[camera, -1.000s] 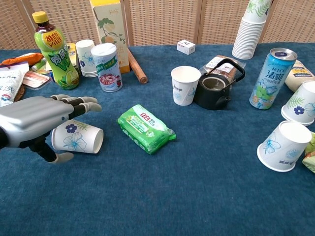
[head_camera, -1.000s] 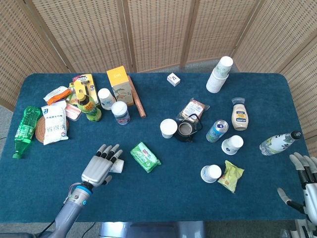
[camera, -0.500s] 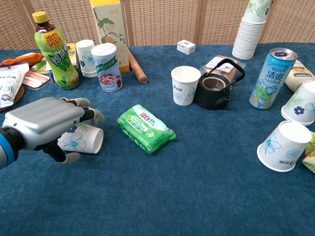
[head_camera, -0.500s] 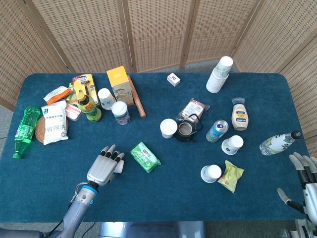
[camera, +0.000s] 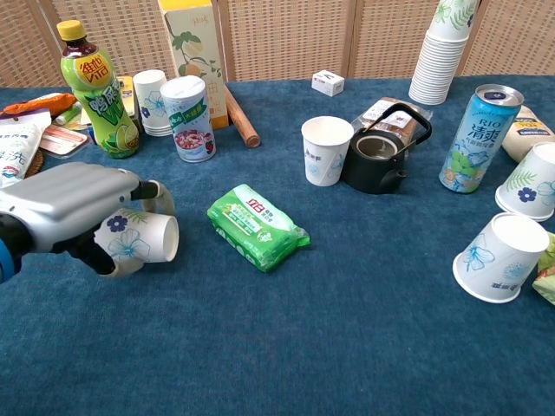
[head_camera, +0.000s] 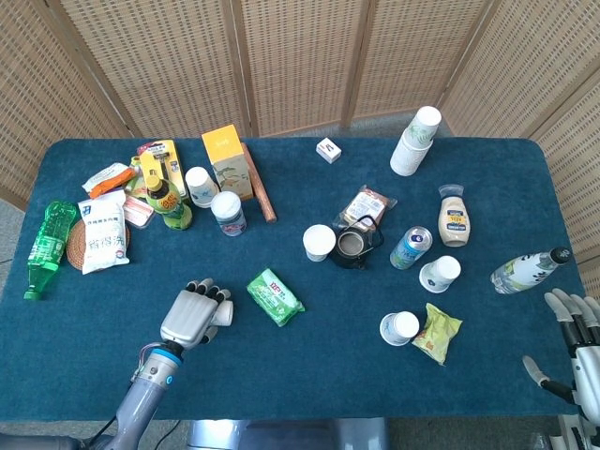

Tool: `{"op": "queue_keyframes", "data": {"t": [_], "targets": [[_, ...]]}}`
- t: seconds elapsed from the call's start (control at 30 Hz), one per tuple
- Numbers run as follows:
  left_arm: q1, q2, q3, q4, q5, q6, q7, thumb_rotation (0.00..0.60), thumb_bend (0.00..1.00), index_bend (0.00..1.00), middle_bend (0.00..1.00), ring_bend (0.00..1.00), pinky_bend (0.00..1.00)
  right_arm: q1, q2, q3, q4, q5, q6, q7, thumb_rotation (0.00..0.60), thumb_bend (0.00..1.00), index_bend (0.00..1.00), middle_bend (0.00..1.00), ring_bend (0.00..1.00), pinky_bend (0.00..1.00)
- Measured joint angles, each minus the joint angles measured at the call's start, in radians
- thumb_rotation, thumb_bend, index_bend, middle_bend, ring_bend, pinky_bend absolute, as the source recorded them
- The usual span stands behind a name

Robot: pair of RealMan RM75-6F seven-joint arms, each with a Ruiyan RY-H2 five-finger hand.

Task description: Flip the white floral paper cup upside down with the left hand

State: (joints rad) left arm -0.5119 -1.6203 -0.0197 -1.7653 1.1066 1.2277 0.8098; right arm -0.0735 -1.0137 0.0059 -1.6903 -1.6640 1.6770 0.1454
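Observation:
The white floral paper cup (camera: 143, 238) lies on its side at the near left of the table, mouth toward the right, with blue flowers on its wall. My left hand (camera: 71, 212) wraps over it from above, fingers curled around its top and thumb under it, and grips it. In the head view the left hand (head_camera: 190, 316) covers most of the cup (head_camera: 223, 313), of which only the rim end shows. My right hand (head_camera: 578, 351) hangs off the table's right edge, fingers spread, holding nothing.
A green wipes pack (camera: 257, 225) lies just right of the cup. A green tea bottle (camera: 94, 89), a small jar (camera: 191, 118) and a cup stack (camera: 153, 102) stand behind it. Further right are a white cup (camera: 326, 150), black teapot (camera: 377, 159) and blue can (camera: 475, 138).
My left hand has pulled back a little and closed its fingers around the floral cup, which has lifted slightly and shifted left with it. The right hand has not moved.

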Motion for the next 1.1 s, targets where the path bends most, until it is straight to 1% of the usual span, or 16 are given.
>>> {"op": "queue_keyframes", "data": {"t": [0.07, 0.3, 0.47, 0.7, 0.8, 0.93, 0.97, 1.1], "targets": [[0.007, 0.012, -0.002, -0.007, 0.017, 0.001, -0.06, 0.6, 0.34, 0.29, 0.4, 0.23, 0.28, 0.0, 0.0, 0.0, -0.001, -0.001, 0.0, -0.003, 0.6, 0.28, 0.0, 0.0, 0.0, 0.0], [0.049, 0.074, 0.0, -0.023, 0.126, 0.013, -0.345, 0.6, 0.34, 0.3, 0.41, 0.24, 0.29, 0.001, -0.004, -0.003, -0.004, -0.005, -0.002, -0.017, 0.6, 0.28, 0.0, 0.0, 0.0, 0.0], [0.082, 0.094, 0.006, 0.001, 0.208, 0.038, -0.544, 0.6, 0.33, 0.29, 0.41, 0.24, 0.29, 0.001, -0.007, -0.005, -0.006, -0.01, -0.002, -0.025, 0.6, 0.28, 0.0, 0.0, 0.0, 0.0], [0.121, 0.081, 0.006, 0.092, 0.282, 0.059, -0.878, 0.6, 0.33, 0.28, 0.4, 0.23, 0.28, 0.001, -0.008, -0.006, -0.007, -0.01, -0.003, -0.032, 0.6, 0.28, 0.0, 0.0, 0.0, 0.0], [0.14, 0.059, 0.0, 0.154, 0.305, 0.077, -0.989, 0.6, 0.33, 0.27, 0.39, 0.22, 0.27, 0.001, -0.009, -0.006, -0.007, -0.01, -0.004, -0.034, 0.6, 0.28, 0.0, 0.0, 0.0, 0.0], [0.163, 0.021, -0.01, 0.236, 0.317, 0.094, -1.086, 0.6, 0.32, 0.26, 0.38, 0.21, 0.26, 0.002, -0.009, -0.007, -0.007, -0.012, -0.005, -0.035, 0.6, 0.28, 0.0, 0.0, 0.0, 0.0], [0.167, 0.013, -0.011, 0.252, 0.317, 0.094, -1.101, 0.6, 0.32, 0.25, 0.37, 0.2, 0.24, 0.002, -0.009, -0.007, -0.007, -0.012, -0.004, -0.034, 0.6, 0.28, 0.0, 0.0, 0.0, 0.0], [0.178, -0.023, -0.015, 0.325, 0.313, 0.086, -1.15, 0.6, 0.32, 0.25, 0.37, 0.19, 0.09, 0.001, -0.009, -0.008, -0.007, -0.013, -0.002, -0.034, 0.6, 0.28, 0.0, 0.0, 0.0, 0.0]]}}
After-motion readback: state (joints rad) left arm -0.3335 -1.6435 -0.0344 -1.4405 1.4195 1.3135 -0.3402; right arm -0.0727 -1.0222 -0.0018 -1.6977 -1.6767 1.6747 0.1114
